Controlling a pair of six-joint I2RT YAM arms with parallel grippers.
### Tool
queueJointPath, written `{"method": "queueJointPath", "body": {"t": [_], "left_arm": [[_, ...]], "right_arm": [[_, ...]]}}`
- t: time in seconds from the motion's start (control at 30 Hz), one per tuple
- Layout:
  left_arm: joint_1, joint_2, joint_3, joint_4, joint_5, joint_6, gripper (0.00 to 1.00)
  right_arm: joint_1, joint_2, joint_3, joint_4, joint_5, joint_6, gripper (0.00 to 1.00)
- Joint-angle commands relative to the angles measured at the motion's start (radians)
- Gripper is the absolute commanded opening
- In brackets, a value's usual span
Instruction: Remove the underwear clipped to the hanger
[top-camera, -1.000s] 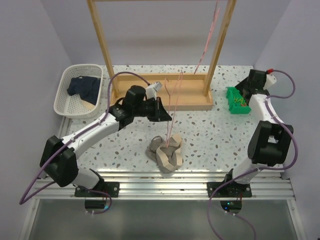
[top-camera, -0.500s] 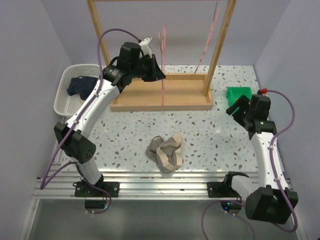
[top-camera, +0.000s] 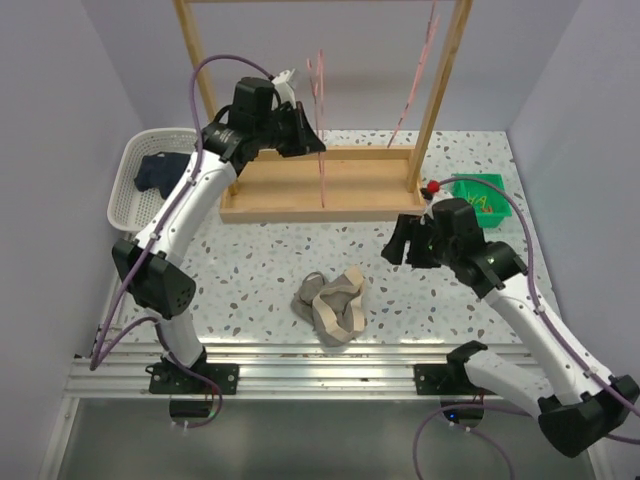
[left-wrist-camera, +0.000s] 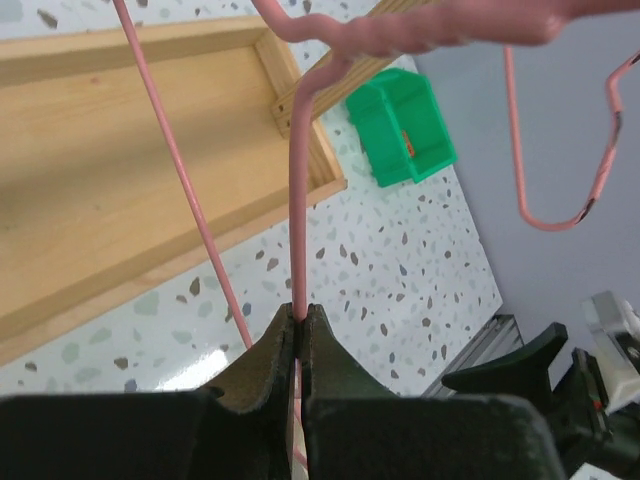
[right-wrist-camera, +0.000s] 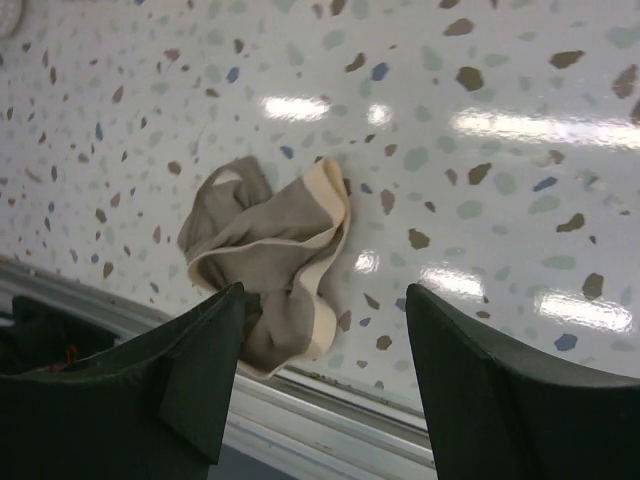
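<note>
**Hanger bare, grey pair loose on the table**

Top view: the left gripper (top-camera: 312, 143) was raised beside the left post of the wooden rack (top-camera: 270, 205), holding a pink hanger (top-camera: 323, 170) whose wire hung bare. A second pink hanger (top-camera: 417, 75) hung by the rack's right post. The grey underwear (top-camera: 335, 305) lay crumpled on the table (top-camera: 250, 260), well in front of the rack. The navy underwear (top-camera: 165, 175) sat in a white basket (top-camera: 125, 210) just left of the rack. The right gripper (top-camera: 398, 243) hovered in front of the rack's right end, and a green bin (top-camera: 480, 190) stood to the rack's right. The count was two pairs of underwear, two hangers, one basket, one bin and one rack. Whatever lay in the bin was too small to count.

Left wrist view: the jaws were pressed together on the hanger's wire, above the rack's base.

Right wrist view: the fingers were spread wide, with the grey pair below and between them, not touched.

Judged from this, the step in hand was collecting the grey pair. It would go best if the right gripper came straight down over the bunched middle, closed on several folds rather than the beige waistband alone, and lifted clear before travelling
</note>
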Motion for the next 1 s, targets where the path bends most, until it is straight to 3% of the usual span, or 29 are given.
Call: {"method": "queueJointPath", "body": {"t": [0.0,0.07,0.17,0.33,0.5,0.73,0.97], "left_arm": [[0.001,-0.129,-0.123,0.034,-0.032,-0.056,0.00],[-0.001,-0.193,-0.235,0.050,-0.042,-0.084,0.00],[-0.007,-0.265,-0.377,0.056,-0.094,-0.112,0.00],[-0.012,-0.359,-0.557,0.107,-0.120,-0.181,0.00],[-0.022,-0.385,-0.586,0.084,-0.163,-0.218,0.00],[-0.021,-0.390,-0.589,0.081,-0.165,-0.234,0.00],[-0.022,-0.405,-0.583,0.079,-0.148,-0.244,0.00]], "right_arm": [[0.211,-0.028,0.066,-0.033,0.173,0.031,0.69],[0.308,-0.015,0.086,-0.032,0.249,0.057,0.70],[0.556,0.054,0.135,-0.037,0.439,0.077,0.72],[0.756,0.249,0.256,-0.025,0.692,0.100,0.77],[0.787,0.366,0.345,0.067,0.698,0.057,0.82],[0.790,0.528,0.488,0.055,0.685,0.047,0.84],[0.790,0.628,0.510,0.076,0.815,0.102,0.76]]}}
